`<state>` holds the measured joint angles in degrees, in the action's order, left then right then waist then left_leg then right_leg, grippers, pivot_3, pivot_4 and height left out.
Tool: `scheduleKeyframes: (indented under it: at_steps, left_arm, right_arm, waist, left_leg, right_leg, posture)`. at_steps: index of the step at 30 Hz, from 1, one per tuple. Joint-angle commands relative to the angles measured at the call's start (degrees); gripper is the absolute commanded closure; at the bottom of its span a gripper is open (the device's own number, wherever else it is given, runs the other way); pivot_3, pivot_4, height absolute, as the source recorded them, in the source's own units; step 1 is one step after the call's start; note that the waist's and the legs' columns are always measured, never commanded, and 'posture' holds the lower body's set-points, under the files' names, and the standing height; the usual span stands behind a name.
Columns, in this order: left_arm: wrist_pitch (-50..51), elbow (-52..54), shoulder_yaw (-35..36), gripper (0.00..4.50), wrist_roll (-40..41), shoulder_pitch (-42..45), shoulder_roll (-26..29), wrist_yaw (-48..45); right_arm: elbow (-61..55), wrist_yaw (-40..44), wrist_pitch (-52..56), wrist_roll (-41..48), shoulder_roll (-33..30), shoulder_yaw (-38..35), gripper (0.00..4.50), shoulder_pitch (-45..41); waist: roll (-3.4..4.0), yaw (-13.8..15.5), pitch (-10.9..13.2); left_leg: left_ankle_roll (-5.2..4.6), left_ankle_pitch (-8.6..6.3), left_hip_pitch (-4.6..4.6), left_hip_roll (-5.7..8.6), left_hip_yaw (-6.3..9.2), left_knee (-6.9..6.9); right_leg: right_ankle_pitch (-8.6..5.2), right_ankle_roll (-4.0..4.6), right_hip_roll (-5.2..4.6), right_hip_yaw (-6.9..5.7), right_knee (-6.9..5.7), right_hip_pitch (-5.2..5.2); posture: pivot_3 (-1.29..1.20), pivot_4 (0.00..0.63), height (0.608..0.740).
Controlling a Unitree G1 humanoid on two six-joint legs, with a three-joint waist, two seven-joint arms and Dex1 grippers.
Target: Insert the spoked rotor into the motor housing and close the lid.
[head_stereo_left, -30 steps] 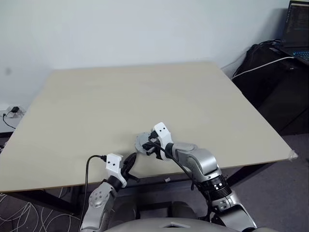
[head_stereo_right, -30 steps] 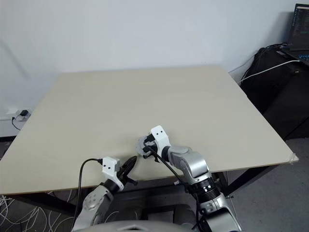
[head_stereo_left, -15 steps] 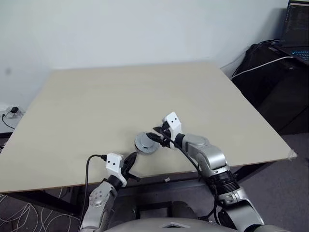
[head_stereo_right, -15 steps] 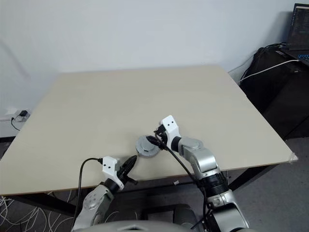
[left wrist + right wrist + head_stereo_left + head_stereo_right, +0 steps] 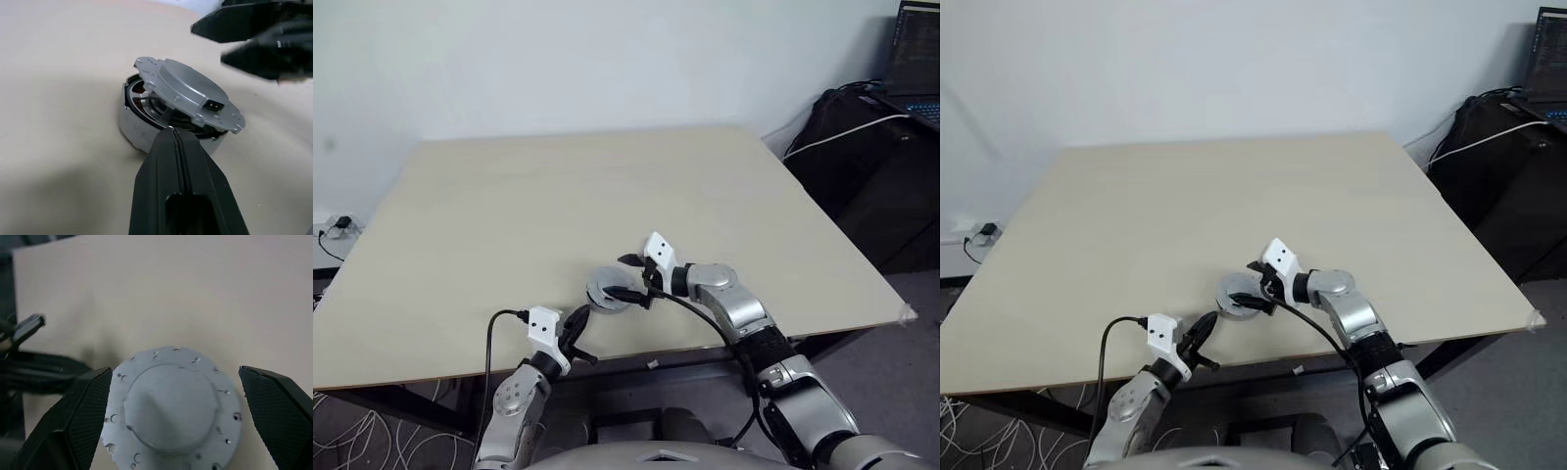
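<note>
**Lid released, right pincer backed off wide**

Head views: since a second ago the right pincer (image 5: 628, 277) has been opened and raised a little, staying over the assembly; it was clamped on the lid then, and nothing is held now. The lid (image 5: 605, 287) is left on the motor housing (image 5: 607, 302), near the front edge of the bench (image 5: 607, 186). The left pincer (image 5: 578, 324) is unchanged, shut and empty, just in front of the stack.

Left wrist view: the lid (image 5: 188, 93) is seen tilted, not seated; a gap is open over the housing (image 5: 142, 125), with copper windings and spoked rotor metal visible inside. Closing is judged unfinished; a press-down is likely needed.

Right wrist view: the lid (image 5: 173, 411) is framed between the wide-spread fingers (image 5: 83, 418), untouched.

Obstructions: none on the bench; laptop (image 5: 915, 59) and cables are well apart.
</note>
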<state>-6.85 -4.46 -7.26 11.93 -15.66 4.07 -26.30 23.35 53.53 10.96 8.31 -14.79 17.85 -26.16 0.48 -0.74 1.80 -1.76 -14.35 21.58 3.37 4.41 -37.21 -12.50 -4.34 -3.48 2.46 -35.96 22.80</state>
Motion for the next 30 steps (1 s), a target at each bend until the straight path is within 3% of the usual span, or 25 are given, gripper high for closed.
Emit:
scheduleKeyframes:
  at_steps: [1,20,25,30]
  left_arm:
    - [-1.9,0.2,0.6,4.50,0.3,0.8,-0.1,-0.2]
    - [-2.3,1.8,0.7,4.50,-0.2,-0.6,0.1,1.0]
    - [-1.8,2.5,0.6,4.50,-0.1,-0.7,0.3,1.2]
    - [-1.1,3.3,0.4,4.50,0.0,-0.8,0.2,1.4]
  right_arm:
    - [3.3,1.0,-5.3,-1.8,1.1,0.4,0.05,-2.4]
    - [15.9,-0.9,-8.5,-4.7,4.8,-1.6,0.05,-5.4]
    - [16.3,-1.3,-8.2,-4.5,4.9,-2.4,1.20,-5.3]
    - [14.5,-1.9,-7.8,-3.8,5.2,-3.3,1.25,-4.3]
  waist:
    - [0.00,0.0,0.0]
    - [0.05,0.0,0.0]
    - [0.08,0.0,0.0]
    - [0.09,0.0,-0.1]
  left_leg:
    - [0.00,0.00,0.00,0.00,0.00,0.00]
    - [0.01,0.00,-0.04,0.01,0.00,0.00]
    - [0.01,0.00,-0.05,0.02,0.00,0.00]
    - [0.01,0.00,-0.05,0.03,0.00,-0.01]
  right_leg:
    - [0.00,0.01,0.00,0.00,0.00,0.00]
    - [0.20,0.31,0.01,0.02,-0.05,0.00]
    - [0.20,0.30,0.00,0.03,-0.04,-0.03]
    - [0.20,0.30,0.00,0.03,-0.04,-0.03]
  posture:
    - [0.00,0.000,0.740]
    - [0.00,0.000,0.740]
    - [0.00,0.000,0.740]
    - [0.00,0.000,0.740]
